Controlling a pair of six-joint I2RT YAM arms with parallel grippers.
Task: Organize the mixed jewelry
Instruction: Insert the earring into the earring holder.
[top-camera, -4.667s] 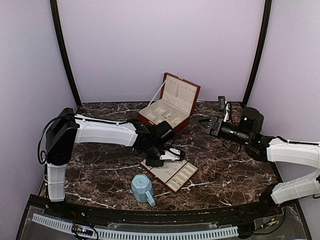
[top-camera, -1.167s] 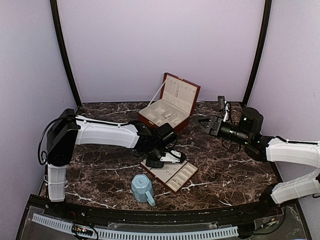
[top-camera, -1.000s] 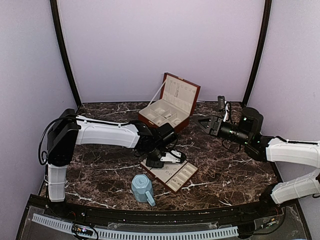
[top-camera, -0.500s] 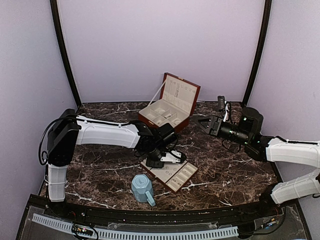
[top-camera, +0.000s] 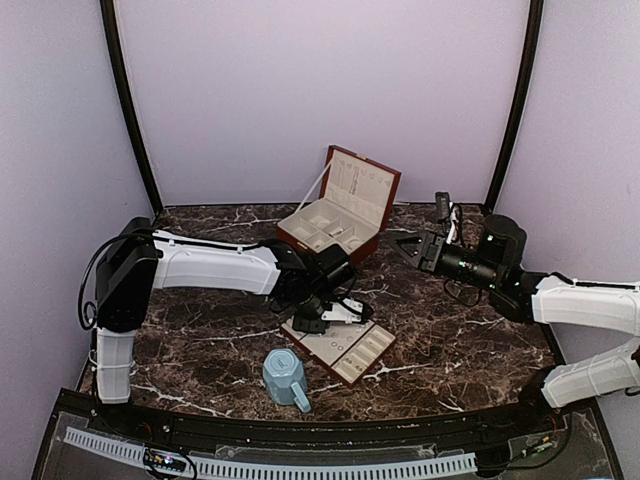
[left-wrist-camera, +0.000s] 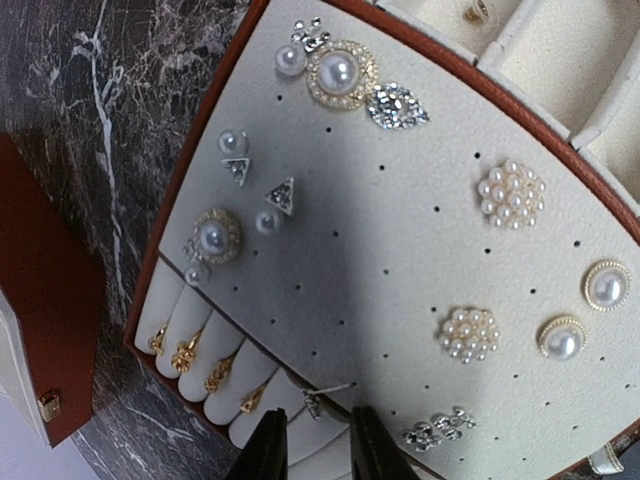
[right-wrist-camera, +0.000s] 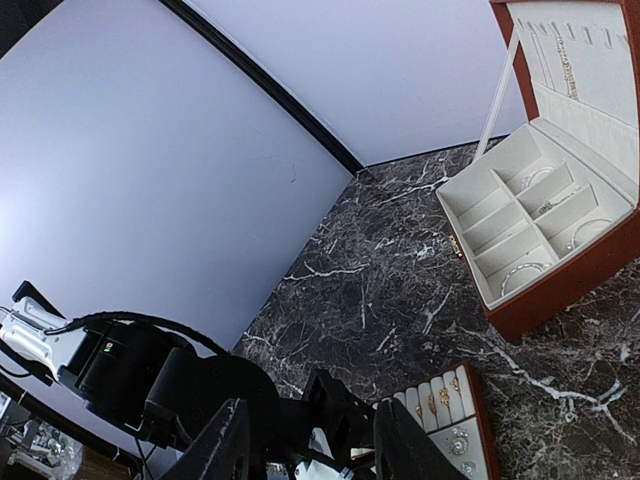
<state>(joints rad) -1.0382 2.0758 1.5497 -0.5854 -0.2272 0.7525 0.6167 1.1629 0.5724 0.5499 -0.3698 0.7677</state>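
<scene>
My left gripper (left-wrist-camera: 317, 450) hangs low over the flat brown tray with the cream perforated lining (left-wrist-camera: 400, 270). Its jaws are slightly apart and hold nothing. A small silvery ring-like piece (left-wrist-camera: 314, 401) lies on the padded ring rolls (left-wrist-camera: 190, 340) at the tray's edge, just beyond my fingertips at twelve o'clock in the left wrist view.

My right gripper (right-wrist-camera: 312, 440) waits well off the table, jaws apart and empty, at about three o'clock from the open brown jewellery box with cream compartments (top-camera: 340, 215).

Much looks sorted. Pearl and gold studs (left-wrist-camera: 510, 193) sit across the lining, gold rings (left-wrist-camera: 186, 354) fill several roll slots, and thin silvery hoops (right-wrist-camera: 525, 272) lie in the box compartments. I judge that seating this last small piece properly in a slot is what remains, though I cannot tell whether it is tucked in or only resting there.

The box stands at twelve o'clock from the tray, and the light-blue faceted mug (top-camera: 284, 375) sits close at seven. The dark marble table (top-camera: 450, 330) is open towards three o'clock.
</scene>
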